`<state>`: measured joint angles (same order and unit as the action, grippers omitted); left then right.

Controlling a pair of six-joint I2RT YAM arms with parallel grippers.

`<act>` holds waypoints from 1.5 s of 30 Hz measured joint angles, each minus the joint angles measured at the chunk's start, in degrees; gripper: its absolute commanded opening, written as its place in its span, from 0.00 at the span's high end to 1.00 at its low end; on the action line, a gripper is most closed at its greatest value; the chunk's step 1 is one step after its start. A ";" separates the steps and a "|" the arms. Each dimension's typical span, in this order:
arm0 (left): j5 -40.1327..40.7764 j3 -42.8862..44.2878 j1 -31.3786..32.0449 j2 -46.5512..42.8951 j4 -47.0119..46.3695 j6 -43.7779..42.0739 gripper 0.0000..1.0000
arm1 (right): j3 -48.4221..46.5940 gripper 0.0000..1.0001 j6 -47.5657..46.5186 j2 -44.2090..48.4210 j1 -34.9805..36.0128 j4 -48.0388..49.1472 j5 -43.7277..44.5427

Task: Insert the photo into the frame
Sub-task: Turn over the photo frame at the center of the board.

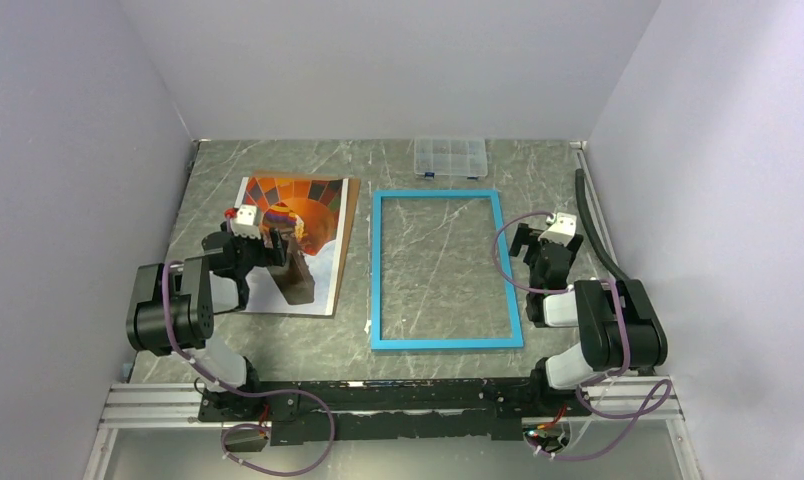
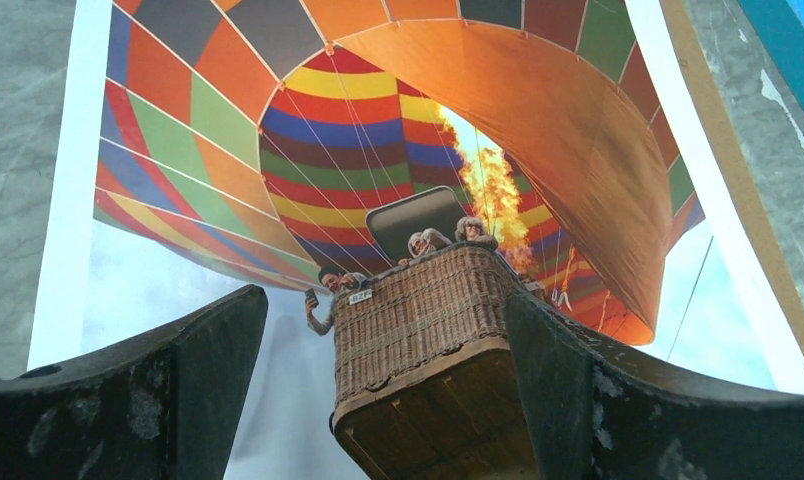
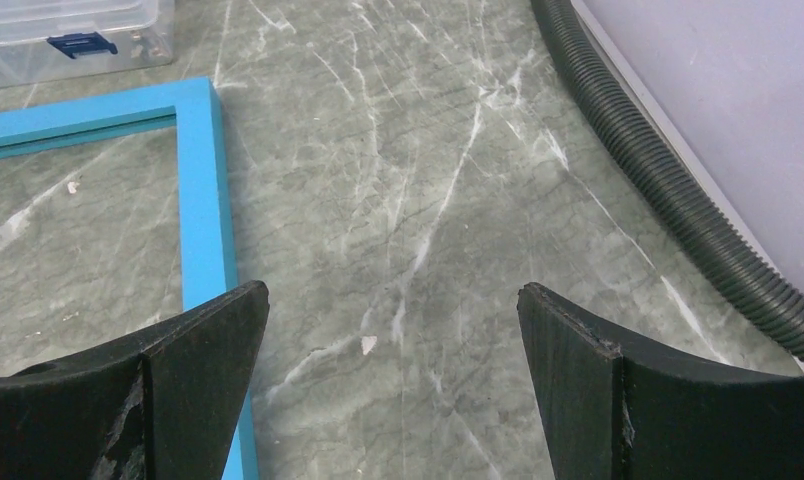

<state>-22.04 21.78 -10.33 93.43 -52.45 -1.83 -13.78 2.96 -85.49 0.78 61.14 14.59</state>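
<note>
left gripper [image 2: 383,300] over balloon photo [image 1: 303,200], right gripper [image 3: 393,290] beside frame [image 1: 377,260], both wide open, empty; print looks thin, floppy, so pinch a corner.

The photo [image 2: 378,120] lies balloon-side up; left end effector [image 2: 385,300] spread wide above.

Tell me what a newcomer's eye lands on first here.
The bright hot-air balloon photo lies on the left of the table, under the open left gripper. Beside it, mid-table, lies the empty blue frame, the open right gripper just right of it.
</note>
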 measured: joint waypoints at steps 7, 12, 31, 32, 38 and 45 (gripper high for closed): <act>-0.57 8.48 -0.74 -5.18 15.91 0.59 0.05 | -3.61 0.00 0.07 7.26 1.33 -11.37 3.69; -0.39 22.95 -0.98 -8.22 33.38 0.44 0.08 | -16.87 0.00 4.48 12.24 3.56 -31.78 5.70; 1.25 58.36 -2.43 -2.56 86.31 0.15 0.16 | -28.52 0.00 34.40 14.64 6.10 -56.98 -17.53; 0.87 58.01 -2.51 -2.56 87.01 0.17 0.17 | -30.64 0.00 33.86 13.66 9.29 -59.25 -14.88; -1.81 55.08 -3.02 -1.77 88.80 0.48 0.22 | -44.46 0.00 31.74 3.39 30.10 -68.83 -2.27; -2.89 58.73 -4.13 2.67 94.86 -0.44 0.21 | -58.42 0.00 32.46 -14.16 43.30 -81.07 8.55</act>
<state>-24.93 80.51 -14.46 96.09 42.41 -2.26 -72.20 35.42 -99.66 44.07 -19.92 23.14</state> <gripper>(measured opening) 0.762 0.997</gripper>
